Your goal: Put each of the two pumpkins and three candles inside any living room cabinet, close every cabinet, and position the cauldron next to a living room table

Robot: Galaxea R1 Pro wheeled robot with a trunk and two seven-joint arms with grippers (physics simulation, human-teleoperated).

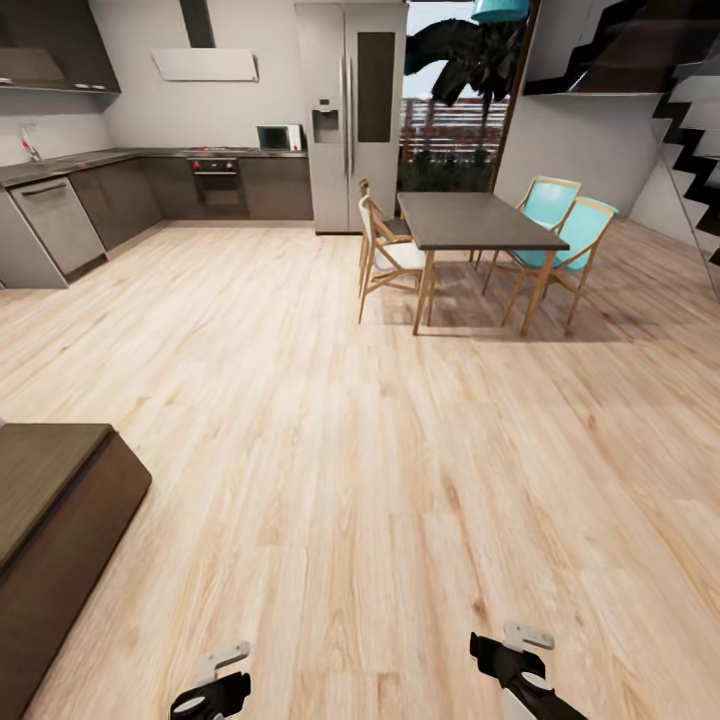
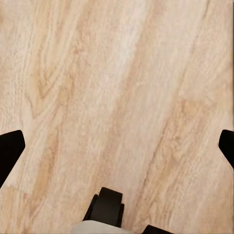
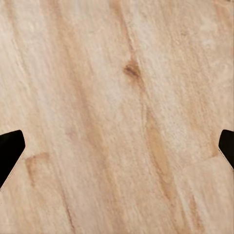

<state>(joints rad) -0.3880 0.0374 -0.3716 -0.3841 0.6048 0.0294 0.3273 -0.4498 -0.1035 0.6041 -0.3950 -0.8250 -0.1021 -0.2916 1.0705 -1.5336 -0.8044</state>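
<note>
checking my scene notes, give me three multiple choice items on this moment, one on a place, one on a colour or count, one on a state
1. Where does the dining table stand in the head view?
A. upper right, in front of the fridge
B. lower left corner
C. on the kitchen counter

2. What colour are the two chairs on the table's far right side?
A. red
B. turquoise
C. black

3. How are the two grippers?
A. both open, holding nothing
B. both shut on pumpkins
C. left shut on a candle

Answers: 1 A, the table sits upper right near the fridge. 2 B, their seats and backs are turquoise. 3 A, the left gripper and right gripper show spread fingertips with bare wooden floor between.
</note>
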